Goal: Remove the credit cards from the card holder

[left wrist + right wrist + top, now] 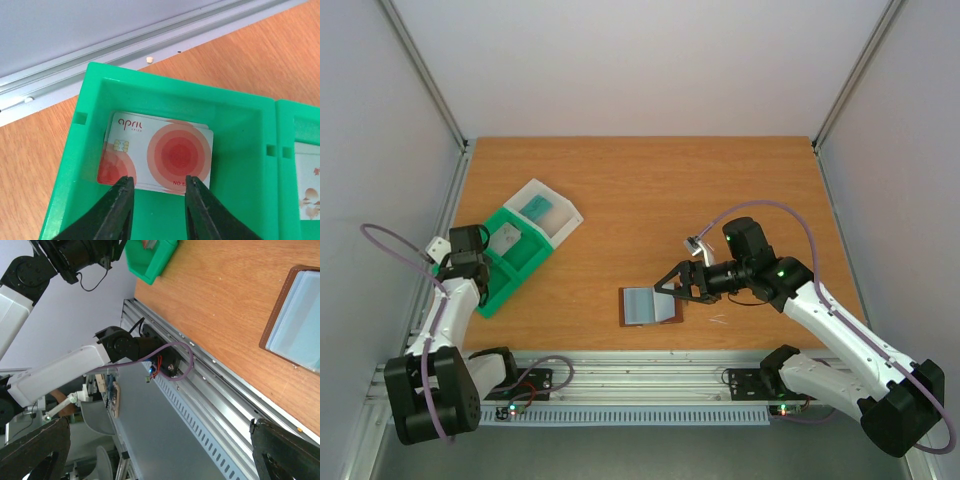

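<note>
My left gripper [159, 181] hangs with its jaws a narrow gap apart, pinching nothing. It is just over the 6 o'clock edge of the red card [160, 152]. That card lies flat in an end compartment of the green tray [165, 90], whose walls hem it in on every side. A patterned card [307, 185] sits in the next compartment at 3 o'clock. The tray lies at the 9 o'clock side of the table [720, 200], and a clear box [560, 215] at its 1 o'clock holds the teal card [537, 207]. The card holder [650, 305] lies open toward 6 o'clock, with my right gripper [672, 285] spread wide at its 3 o'clock edge, gripping nothing.
</note>
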